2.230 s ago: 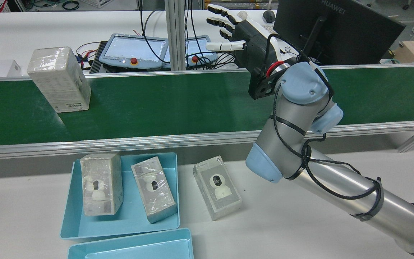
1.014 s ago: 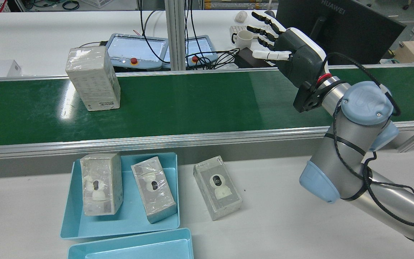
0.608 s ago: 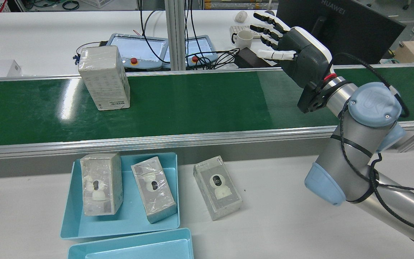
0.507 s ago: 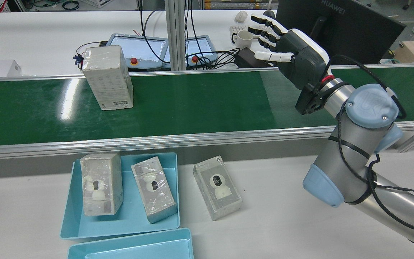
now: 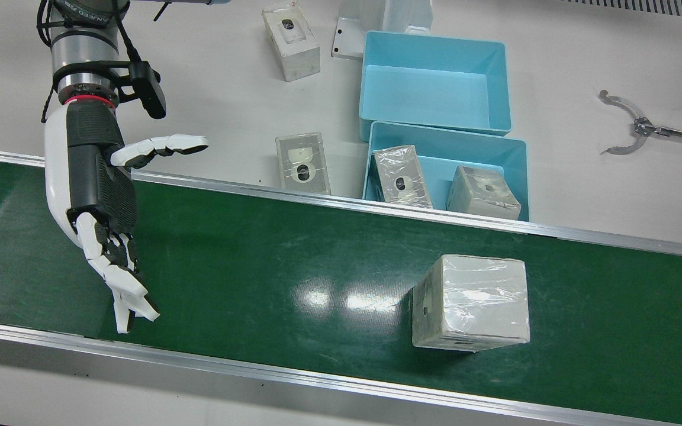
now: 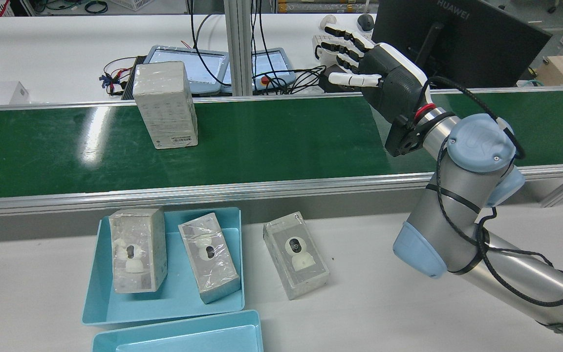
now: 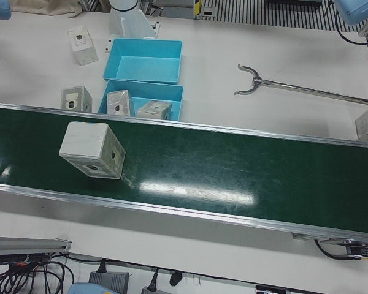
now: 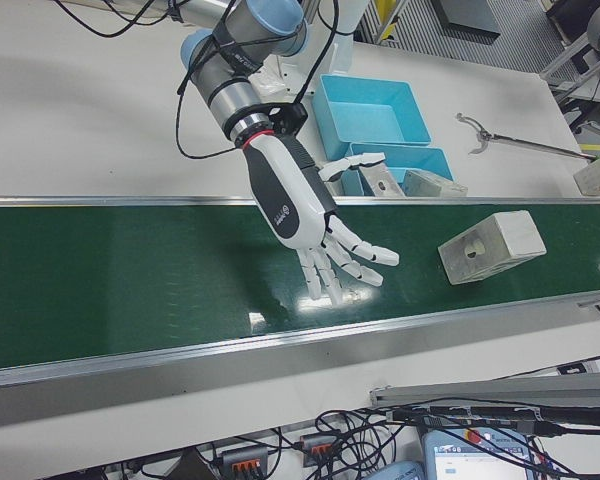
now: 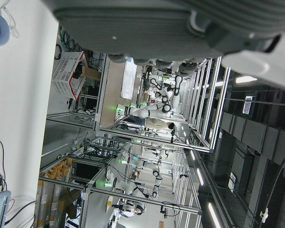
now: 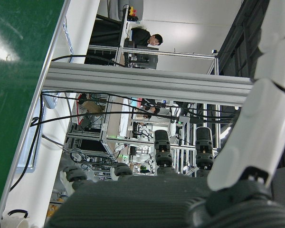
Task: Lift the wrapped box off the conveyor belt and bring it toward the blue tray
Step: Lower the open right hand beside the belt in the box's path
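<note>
Right hand (image 5: 99, 195) empty, fingers (image 5: 122, 284) spread, arm outstretched

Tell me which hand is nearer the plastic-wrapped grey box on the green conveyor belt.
Right. The right hand hovers open over the belt, well apart from the wrapped box. The left hand appears in no station view.

Conveyor belt (image 6: 271, 142) deep green, glossy white glare patches, silver rails. Wrapped box (image 6: 166, 104) on it pale grey-beige under shiny clear film, faint grid print, white label strip low on near face. My right hand (image 6: 367, 73) black palm, white shell, white fingers with black segments; red ring at wrist, arm silver with pale blue caps. Blue tray (image 6: 100, 274) light turquoise, holds two grey boxes showing white camera pictures. Table (image 6: 369, 303) white.
</note>
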Available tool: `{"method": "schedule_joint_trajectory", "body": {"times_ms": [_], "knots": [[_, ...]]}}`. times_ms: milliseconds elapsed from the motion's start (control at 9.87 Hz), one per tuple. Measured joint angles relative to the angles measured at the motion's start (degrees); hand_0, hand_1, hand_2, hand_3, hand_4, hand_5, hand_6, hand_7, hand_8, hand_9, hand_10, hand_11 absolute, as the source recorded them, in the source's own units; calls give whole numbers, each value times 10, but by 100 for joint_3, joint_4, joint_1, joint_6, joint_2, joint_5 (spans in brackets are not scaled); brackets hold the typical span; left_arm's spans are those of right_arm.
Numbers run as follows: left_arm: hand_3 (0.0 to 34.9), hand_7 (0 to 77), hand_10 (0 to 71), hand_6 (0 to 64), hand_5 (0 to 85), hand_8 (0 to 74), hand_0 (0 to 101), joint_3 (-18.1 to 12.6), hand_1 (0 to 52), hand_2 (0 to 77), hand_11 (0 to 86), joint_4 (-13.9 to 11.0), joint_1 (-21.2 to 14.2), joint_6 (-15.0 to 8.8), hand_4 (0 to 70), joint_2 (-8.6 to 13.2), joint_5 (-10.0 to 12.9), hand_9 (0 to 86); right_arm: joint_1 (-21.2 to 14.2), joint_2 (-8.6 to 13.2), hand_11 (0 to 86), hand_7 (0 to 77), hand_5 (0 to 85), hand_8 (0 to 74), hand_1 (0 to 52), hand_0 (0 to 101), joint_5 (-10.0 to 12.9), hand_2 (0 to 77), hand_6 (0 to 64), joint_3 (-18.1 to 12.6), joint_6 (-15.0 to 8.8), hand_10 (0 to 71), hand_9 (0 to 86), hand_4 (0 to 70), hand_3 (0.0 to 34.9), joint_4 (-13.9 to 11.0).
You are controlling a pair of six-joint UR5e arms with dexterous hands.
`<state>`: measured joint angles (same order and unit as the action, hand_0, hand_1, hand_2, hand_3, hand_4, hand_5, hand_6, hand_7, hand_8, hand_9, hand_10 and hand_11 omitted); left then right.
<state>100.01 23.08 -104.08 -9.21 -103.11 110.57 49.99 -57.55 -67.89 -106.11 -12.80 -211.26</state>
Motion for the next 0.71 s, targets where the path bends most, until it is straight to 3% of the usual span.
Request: {"method": "schedule_joint_trajectory", "body": {"times_ms": [203, 709], "knots": [[0, 5, 5, 5, 5, 5, 0, 0, 0, 5, 0, 0, 0, 0, 0, 0, 0, 0, -31, 230, 33, 164, 191, 0, 87, 398, 3, 131, 0, 354, -2, 16, 27, 76, 303, 183], [0, 5, 5, 0, 5, 5, 0, 0, 0, 5, 0, 0, 0, 0, 0, 0, 0, 5, -95, 564, 33, 175, 196, 0, 87, 405, 4, 142, 0, 1092, 1, 22, 27, 87, 302, 715]]}}
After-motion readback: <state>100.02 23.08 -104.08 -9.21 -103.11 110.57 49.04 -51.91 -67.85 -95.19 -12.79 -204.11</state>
